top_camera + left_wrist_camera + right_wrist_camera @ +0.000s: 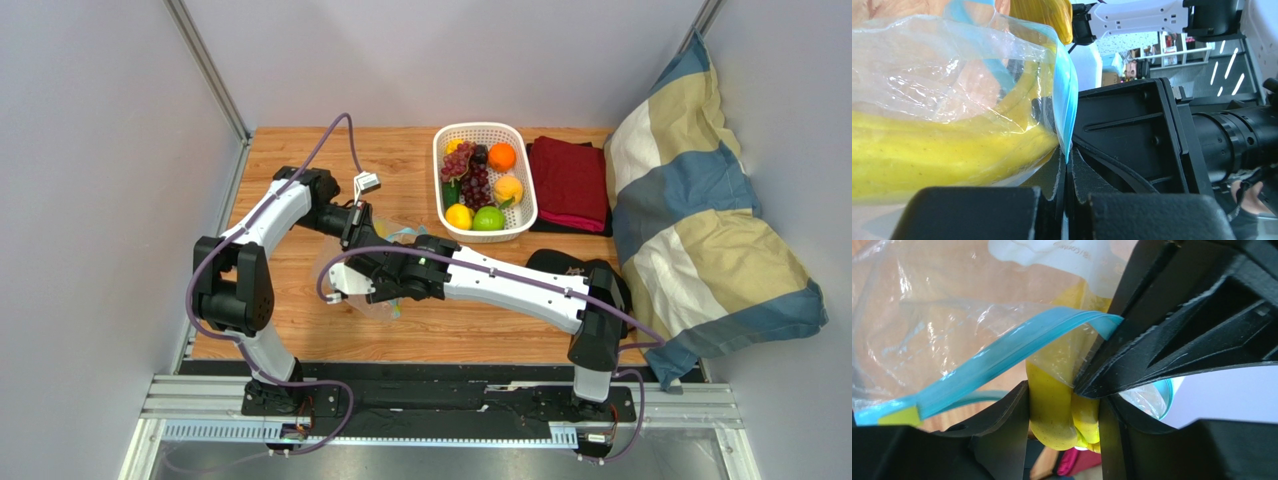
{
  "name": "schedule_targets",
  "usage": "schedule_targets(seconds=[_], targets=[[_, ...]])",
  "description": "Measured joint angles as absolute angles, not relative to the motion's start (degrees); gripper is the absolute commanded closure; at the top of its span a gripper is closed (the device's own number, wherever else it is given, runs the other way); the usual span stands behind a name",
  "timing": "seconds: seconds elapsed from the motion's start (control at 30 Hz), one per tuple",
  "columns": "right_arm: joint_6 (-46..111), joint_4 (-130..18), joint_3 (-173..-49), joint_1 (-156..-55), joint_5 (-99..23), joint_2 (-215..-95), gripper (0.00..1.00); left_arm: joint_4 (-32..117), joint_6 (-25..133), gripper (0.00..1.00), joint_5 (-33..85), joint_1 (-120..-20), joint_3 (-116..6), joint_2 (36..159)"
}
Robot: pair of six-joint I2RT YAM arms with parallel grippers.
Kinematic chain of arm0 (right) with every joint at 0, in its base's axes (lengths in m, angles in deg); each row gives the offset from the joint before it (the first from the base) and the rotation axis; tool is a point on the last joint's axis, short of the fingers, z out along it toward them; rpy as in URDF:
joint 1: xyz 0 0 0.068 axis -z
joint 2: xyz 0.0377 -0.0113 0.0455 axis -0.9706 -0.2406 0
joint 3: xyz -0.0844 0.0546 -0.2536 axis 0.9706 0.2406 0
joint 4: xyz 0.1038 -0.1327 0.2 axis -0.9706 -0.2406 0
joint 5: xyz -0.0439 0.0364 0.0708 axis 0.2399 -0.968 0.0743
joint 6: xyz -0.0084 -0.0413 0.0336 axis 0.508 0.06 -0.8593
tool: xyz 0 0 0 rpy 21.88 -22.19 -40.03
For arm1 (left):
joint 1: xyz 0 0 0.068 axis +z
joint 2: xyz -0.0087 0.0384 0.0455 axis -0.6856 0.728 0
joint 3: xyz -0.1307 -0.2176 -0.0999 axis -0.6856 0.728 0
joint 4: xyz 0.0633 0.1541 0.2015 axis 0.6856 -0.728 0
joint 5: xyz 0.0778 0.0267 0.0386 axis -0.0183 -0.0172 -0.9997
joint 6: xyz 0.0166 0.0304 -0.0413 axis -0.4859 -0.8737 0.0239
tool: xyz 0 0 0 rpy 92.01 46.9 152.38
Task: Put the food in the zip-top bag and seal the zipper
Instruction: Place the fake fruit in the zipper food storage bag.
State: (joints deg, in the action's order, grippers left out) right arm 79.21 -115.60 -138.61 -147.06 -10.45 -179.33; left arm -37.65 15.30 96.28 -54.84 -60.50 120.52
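The clear zip-top bag [345, 280] is held up above the wooden table between both grippers. My left gripper [352, 230] is shut on the bag's teal-blue zipper [1066, 115] at the mouth edge, the jaws [1068, 172] pinched flat on the strip. My right gripper [388, 290] is shut on the yellow banana bunch [1057, 410], which sticks partly into the bag's mouth past the zipper [997, 357]. The banana bunch shows through the plastic in the left wrist view [942, 155]. Other food, including a grape cluster [470, 178], an orange [502, 156] and yellow fruits [459, 215], lies in the basket.
A white lattice basket [520, 225] stands at the back middle. A folded red cloth [568, 183] lies right of it, on a black mat. A dark object [570, 265] and a large striped pillow [700, 220] fill the right side.
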Motion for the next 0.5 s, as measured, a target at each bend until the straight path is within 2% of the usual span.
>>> schedule_targets(seconds=[0.17, 0.37, 0.43, 0.5], targets=[[86.4, -108.98, -129.28, -149.38, -5.35, -175.51, 0.91, -38.72, 10.34, 1.0, 96.65, -54.95, -61.37, 122.05], [94.32, -101.92, -122.13, -154.23, -5.55, -173.65, 0.9, -37.94, 6.12, 1.0, 98.29, -54.95, -62.2, 122.75], [96.11, -100.57, -121.02, -155.3, -5.55, -173.58, 0.88, -37.89, 5.61, 1.0, 98.4, -54.95, -62.2, 122.75], [97.77, -99.21, -120.03, -156.0, -5.53, -173.52, 0.82, -37.89, 5.61, 1.0, 98.51, -54.95, -62.2, 122.64]])
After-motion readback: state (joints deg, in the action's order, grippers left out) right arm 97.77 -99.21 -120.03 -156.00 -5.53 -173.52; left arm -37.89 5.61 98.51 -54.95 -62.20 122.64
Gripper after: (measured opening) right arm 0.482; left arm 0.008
